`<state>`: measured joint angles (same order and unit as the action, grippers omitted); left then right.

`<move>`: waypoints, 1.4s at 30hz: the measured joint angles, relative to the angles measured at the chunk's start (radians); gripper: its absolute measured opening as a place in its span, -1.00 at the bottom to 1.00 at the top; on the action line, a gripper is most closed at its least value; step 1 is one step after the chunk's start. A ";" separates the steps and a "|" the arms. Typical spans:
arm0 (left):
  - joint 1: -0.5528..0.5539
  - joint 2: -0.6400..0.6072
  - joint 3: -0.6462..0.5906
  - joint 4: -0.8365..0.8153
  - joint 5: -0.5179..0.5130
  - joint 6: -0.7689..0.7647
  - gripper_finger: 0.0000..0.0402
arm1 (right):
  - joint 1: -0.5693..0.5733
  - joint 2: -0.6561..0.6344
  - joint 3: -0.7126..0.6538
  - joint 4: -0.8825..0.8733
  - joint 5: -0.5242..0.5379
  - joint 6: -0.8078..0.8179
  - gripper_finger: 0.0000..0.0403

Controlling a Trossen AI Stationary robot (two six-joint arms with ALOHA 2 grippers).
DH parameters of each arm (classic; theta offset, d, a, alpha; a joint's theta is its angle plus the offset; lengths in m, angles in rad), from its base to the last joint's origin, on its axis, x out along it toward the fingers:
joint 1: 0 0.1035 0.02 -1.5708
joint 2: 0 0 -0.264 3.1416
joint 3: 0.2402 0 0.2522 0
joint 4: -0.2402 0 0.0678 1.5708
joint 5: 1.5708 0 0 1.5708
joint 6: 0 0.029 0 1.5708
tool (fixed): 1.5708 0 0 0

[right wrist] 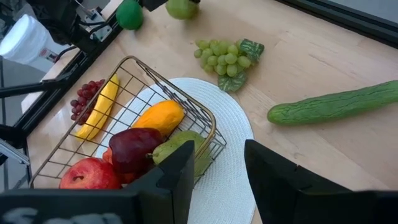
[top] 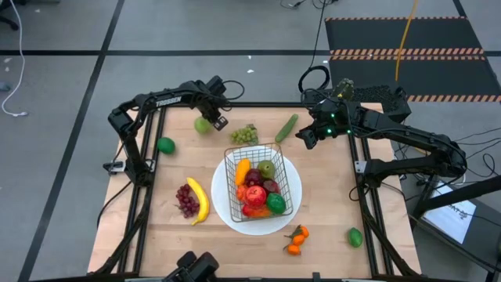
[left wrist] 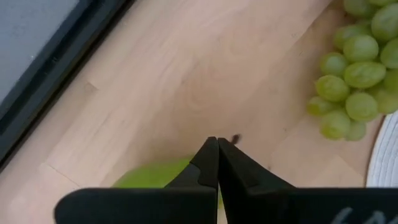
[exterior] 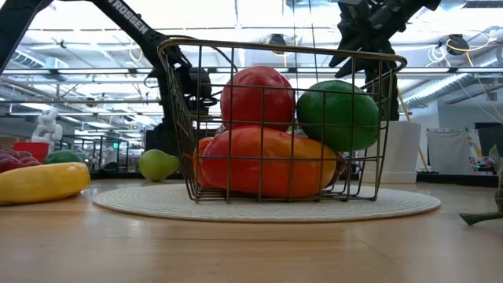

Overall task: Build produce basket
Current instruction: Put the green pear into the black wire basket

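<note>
The wire basket (top: 262, 184) stands on the round white plate (top: 227, 210) and holds a red apple (exterior: 258, 96), a lime (exterior: 338, 114), an orange pepper (exterior: 263, 161) and other produce. A green pear (top: 202, 124) rests on the table at the far left. My left gripper (top: 218, 119) hangs shut just beside and above it; its fingertips (left wrist: 217, 148) point down past the pear (left wrist: 152, 175). My right gripper (right wrist: 217, 163) hovers open near the cucumber (top: 286, 128), with nothing between its fingers.
Green grapes (top: 244, 135) lie between the pear and the cucumber. A lime (top: 165, 145) lies at the left, a banana (top: 200, 200) and purple grapes (top: 186, 200) left of the plate. Tangerines (top: 296, 240) and another lime (top: 355, 236) lie near the front right.
</note>
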<state>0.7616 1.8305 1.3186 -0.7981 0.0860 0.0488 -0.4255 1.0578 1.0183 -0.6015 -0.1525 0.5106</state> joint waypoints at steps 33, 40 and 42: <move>-0.215 0.010 0.001 -0.066 -0.145 0.535 0.41 | 0.000 0.132 0.000 0.187 -0.008 -0.011 -0.32; -0.223 0.034 0.001 -0.091 -0.133 0.747 0.33 | 0.002 0.132 0.000 0.175 -0.021 -0.003 -0.32; -0.223 0.030 0.001 -0.086 -0.134 0.755 0.31 | 0.002 0.132 0.000 0.171 -0.035 -0.002 -0.32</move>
<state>0.5388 1.8603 1.3195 -0.8838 -0.0478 0.8037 -0.4236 1.1900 1.0183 -0.4305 -0.1879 0.5083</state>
